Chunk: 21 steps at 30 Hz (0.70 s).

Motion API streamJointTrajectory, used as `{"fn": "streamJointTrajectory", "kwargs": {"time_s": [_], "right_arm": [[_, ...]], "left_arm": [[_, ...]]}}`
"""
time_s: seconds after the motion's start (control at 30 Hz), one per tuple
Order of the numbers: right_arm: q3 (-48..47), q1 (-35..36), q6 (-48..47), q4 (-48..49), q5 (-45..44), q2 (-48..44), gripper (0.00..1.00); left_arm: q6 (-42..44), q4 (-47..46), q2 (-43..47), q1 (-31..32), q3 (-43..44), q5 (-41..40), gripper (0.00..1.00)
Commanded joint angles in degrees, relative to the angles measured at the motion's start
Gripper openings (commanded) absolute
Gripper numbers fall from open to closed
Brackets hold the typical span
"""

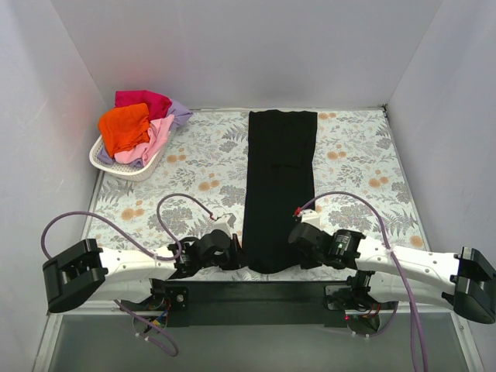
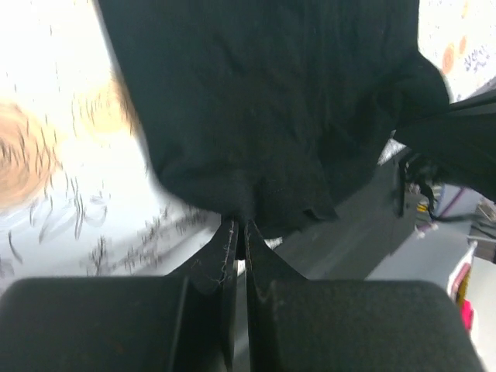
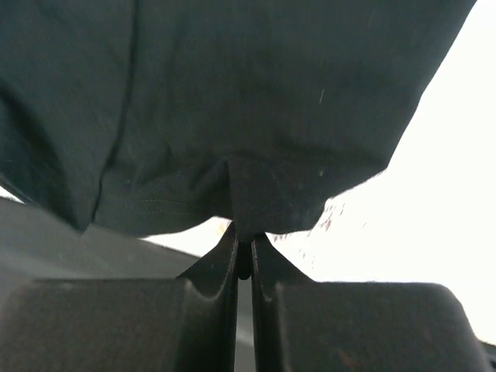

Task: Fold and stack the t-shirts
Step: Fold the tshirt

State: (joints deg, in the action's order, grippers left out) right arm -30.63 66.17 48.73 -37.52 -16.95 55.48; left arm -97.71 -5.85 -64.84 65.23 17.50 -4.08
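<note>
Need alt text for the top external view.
The left gripper and right gripper pinch the near end of a long black cloth t-shirt, a narrow strip on the floral-print table. A white plastic lattice basket of bright shirts sits far left.

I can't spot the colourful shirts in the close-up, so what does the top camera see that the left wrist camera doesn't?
Only the top view shows the white basket holding the orange shirt, pink shirt, magenta-red shirt and lavender shirt. Only the left wrist view shows, close up, the left gripper shut, pinching the near edge of the black t-shirt. Both views show that black t-shirt and the flowery table cover.
</note>
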Motion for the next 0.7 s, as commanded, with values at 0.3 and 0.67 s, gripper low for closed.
{"fn": "streamJointTrajectory", "kwargs": {"time_s": [0.3,0.67], "right_arm": [[-4.9,-12.5,-15.8,16.5,-10.5,7.2,0.01],[-11.7,-25.6,-28.9,30.5,-6.3,20.2,0.01]], "left_arm": [[12.0,-16.7,-11.4,-11.2,8.0,0.4,0.00],[18.2,-20.8,-25.4,-21.1,19.1,2.5,0.00]]}}
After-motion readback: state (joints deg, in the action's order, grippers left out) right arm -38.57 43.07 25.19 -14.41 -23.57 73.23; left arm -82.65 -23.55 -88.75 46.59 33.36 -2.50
